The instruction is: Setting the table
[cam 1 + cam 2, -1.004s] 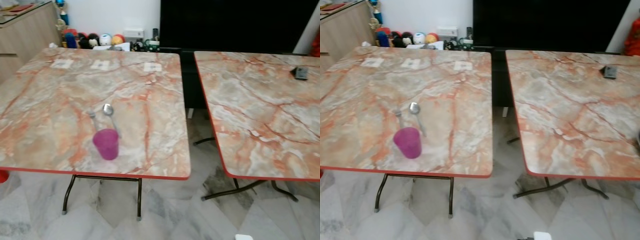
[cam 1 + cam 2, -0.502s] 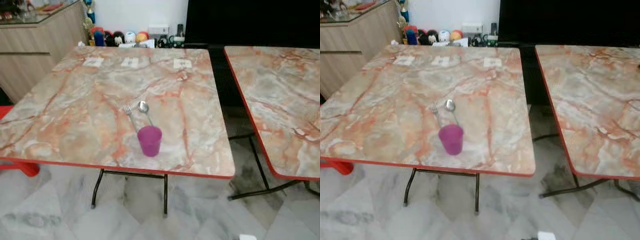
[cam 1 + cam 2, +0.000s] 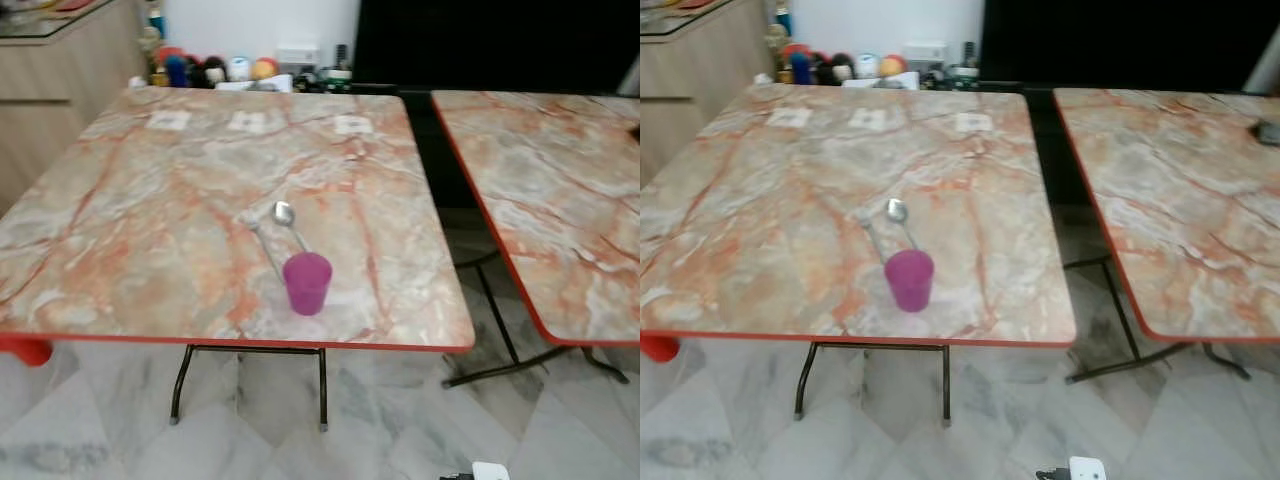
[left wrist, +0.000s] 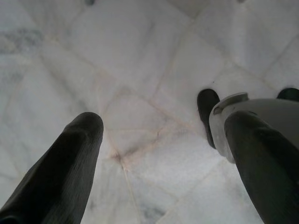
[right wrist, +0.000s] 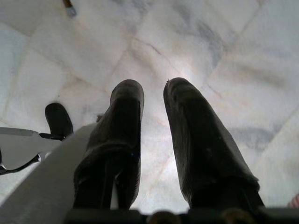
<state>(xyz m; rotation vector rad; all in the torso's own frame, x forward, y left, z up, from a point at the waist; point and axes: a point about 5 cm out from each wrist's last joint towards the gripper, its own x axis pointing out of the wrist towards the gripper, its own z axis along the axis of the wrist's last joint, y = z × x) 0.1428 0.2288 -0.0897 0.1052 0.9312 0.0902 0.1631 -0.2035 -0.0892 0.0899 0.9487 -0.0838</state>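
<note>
Over on the far left, a red stool (image 3: pixel 22 350) pokes out from under the near tabletop (image 3: pixel 150 220), low at floor level, and that is a trip risk if the robot steps in on that side. Moving right across the marble-patterned surface, three small white cards (image 3: pixel 253 121) sit in a row along the far edge. Closer in, a fork (image 3: pixel 262 243) and a spoon (image 3: pixel 288 219) lie side by side, and just in front of them stands the purple cup (image 3: pixel 306 283), upright and near the front edge. That is the danger spot: a clumsy reach or a bump against the tabletop could tip the cup onto the floor. Further right, a gap of floor separates this one from the second tabletop (image 3: pixel 560 200).

Down below, both arms hang idle over the tiles. The left end effector (image 4: pixel 163 144) has its fingers spread wide apart; the right end effector (image 5: pixel 153 140) shows a narrow gap between its fingers, holding nothing. Both have to rise from low down, so catching the table edge on the way up is my worry
</note>
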